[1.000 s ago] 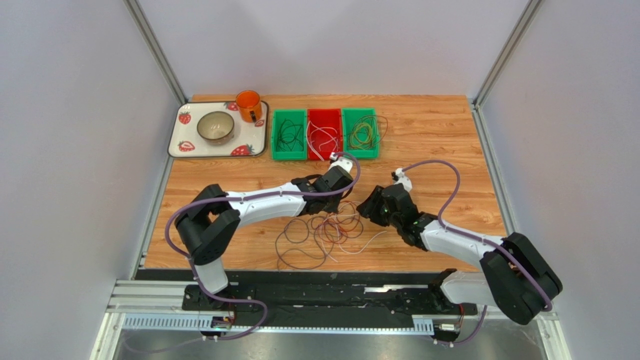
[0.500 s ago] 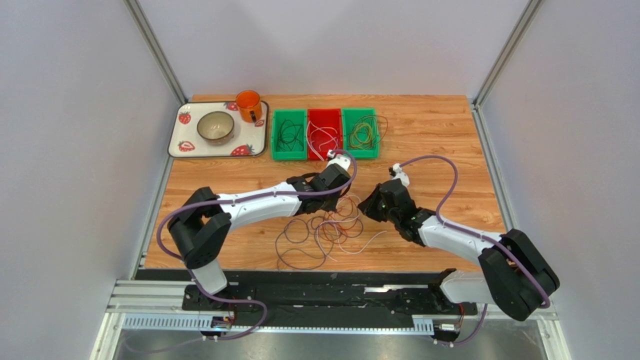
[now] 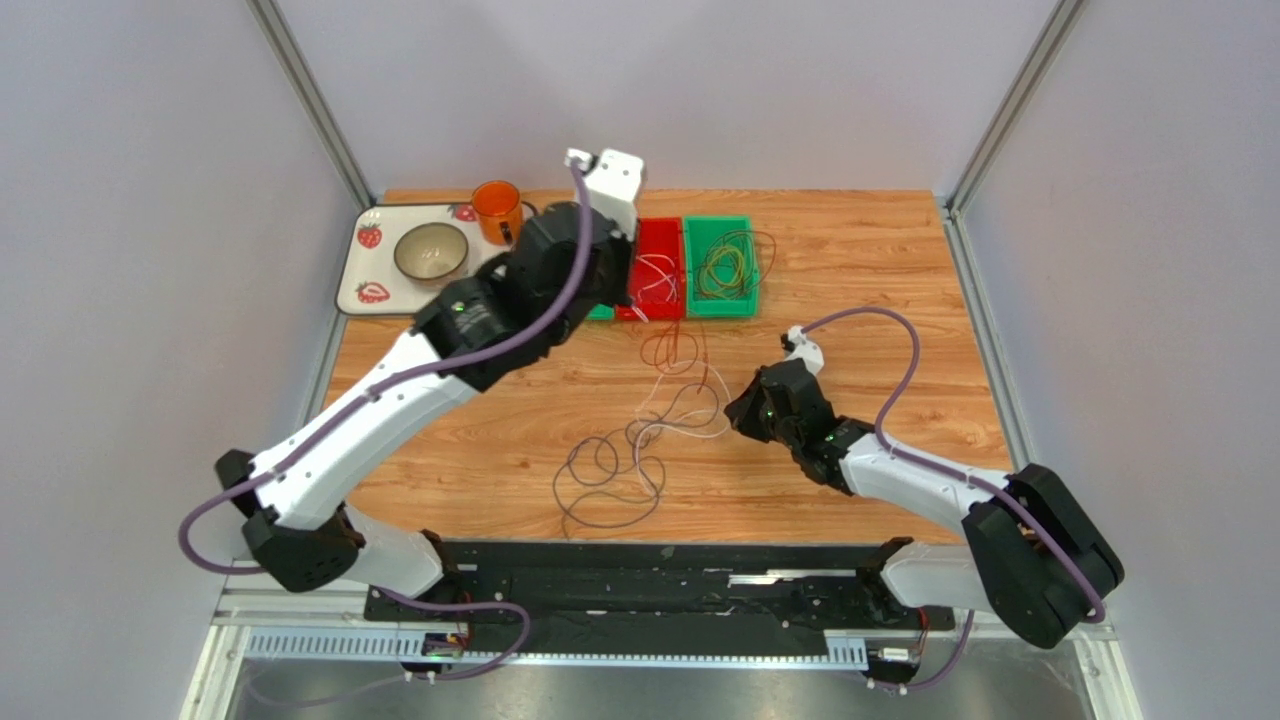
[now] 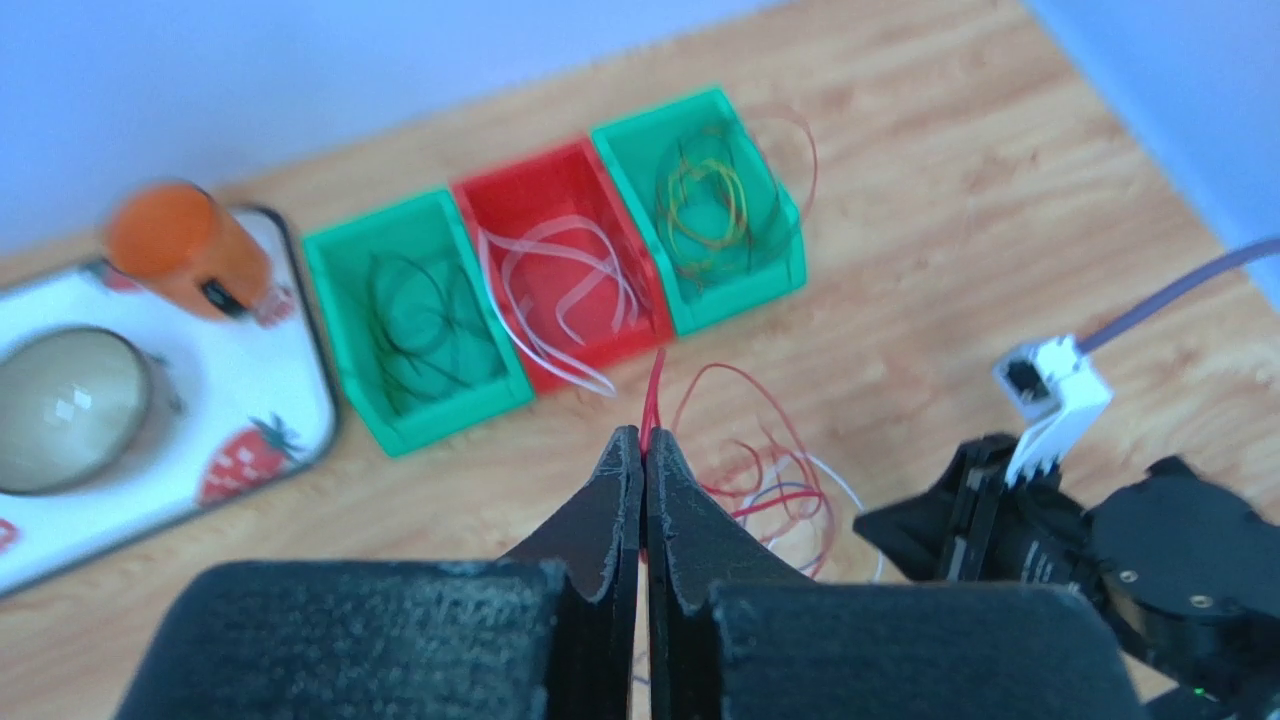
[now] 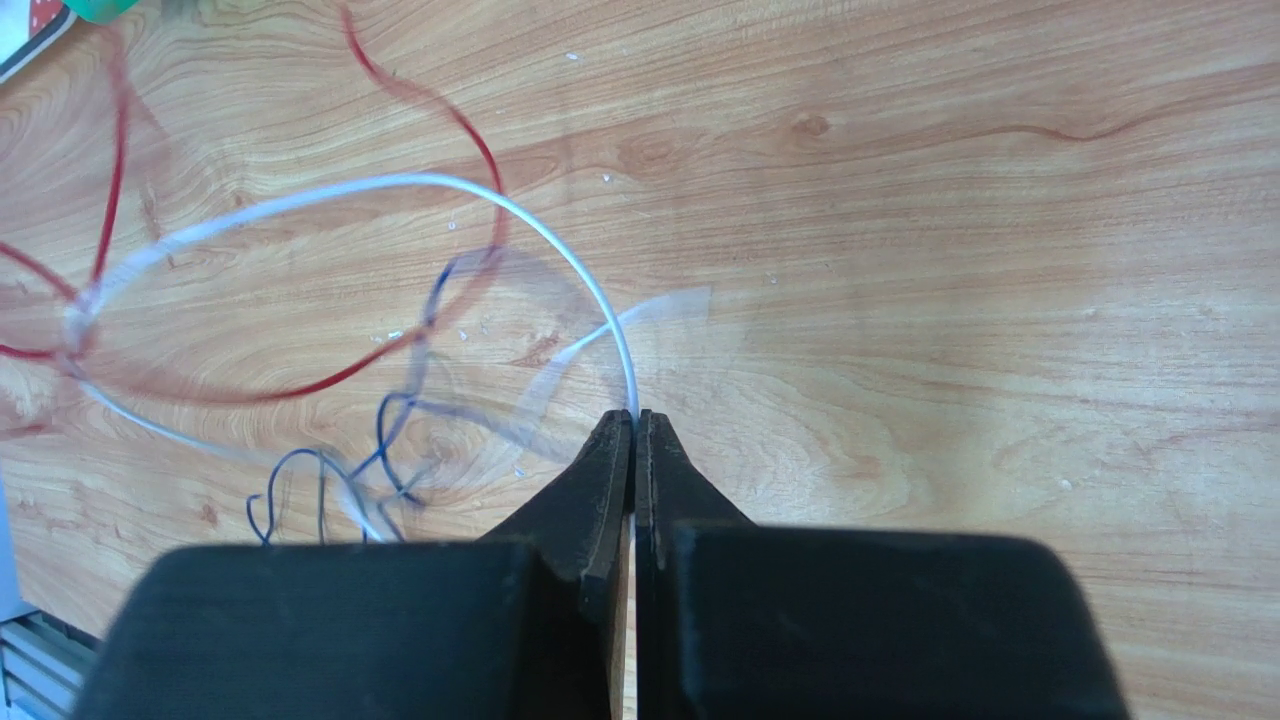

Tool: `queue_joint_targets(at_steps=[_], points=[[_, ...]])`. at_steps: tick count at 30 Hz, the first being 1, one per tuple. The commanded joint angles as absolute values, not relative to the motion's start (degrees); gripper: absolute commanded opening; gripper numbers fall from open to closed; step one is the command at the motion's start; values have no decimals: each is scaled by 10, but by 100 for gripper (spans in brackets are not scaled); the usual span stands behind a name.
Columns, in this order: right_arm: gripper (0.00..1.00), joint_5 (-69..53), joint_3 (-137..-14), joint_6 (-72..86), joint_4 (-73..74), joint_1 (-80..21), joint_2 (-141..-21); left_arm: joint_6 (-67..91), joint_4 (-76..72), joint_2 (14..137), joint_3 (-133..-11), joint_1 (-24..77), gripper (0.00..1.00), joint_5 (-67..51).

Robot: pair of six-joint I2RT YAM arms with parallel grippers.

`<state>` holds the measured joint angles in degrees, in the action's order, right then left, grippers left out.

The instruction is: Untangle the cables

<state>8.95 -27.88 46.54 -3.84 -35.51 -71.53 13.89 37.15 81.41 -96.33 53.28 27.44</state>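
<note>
Left end effector (image 4: 643, 444) is clamped on red cable (image 4: 655, 387) before the red bin (image 4: 526, 162); white cable (image 5: 451, 183) is pinched by right end effector (image 5: 633, 428). Separation is judged underway; a higher lift is called for.

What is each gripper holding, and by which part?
Left gripper pinches the red cable near what looks like a free end. Right gripper pinches the white cable at the foot of its arc; its end is hidden.

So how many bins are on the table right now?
3, side by side at the far edge: left green bin, red bin in the middle, right green bin.
</note>
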Motion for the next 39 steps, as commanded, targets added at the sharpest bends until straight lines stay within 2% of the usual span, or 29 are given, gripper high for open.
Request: queue_joint_targets(at_steps=[1,10,18,26,31,34,39], points=[[0,107,-269,456,-76,-358,-715,58,425,787,-1048,529,0,318],[0,104,-269,457,-83,-359,-727,-40,366,771,-1178,528,0,345],[0,105,-274,461,-81,-359,-738,-103,341,788,-1353,528,0,322],[0,110,-286,462,-70,-362,-753,-184,159,755,-1328,528,0,320],[0,111,-284,461,-73,-363,-751,-219,147,787,-1327,528,0,346],[0,111,-283,459,-74,-366,-749,-228,135,795,-1286,512,0,353],[0,109,-282,454,-76,-368,-748,-120,171,816,-1252,409,0,303]])
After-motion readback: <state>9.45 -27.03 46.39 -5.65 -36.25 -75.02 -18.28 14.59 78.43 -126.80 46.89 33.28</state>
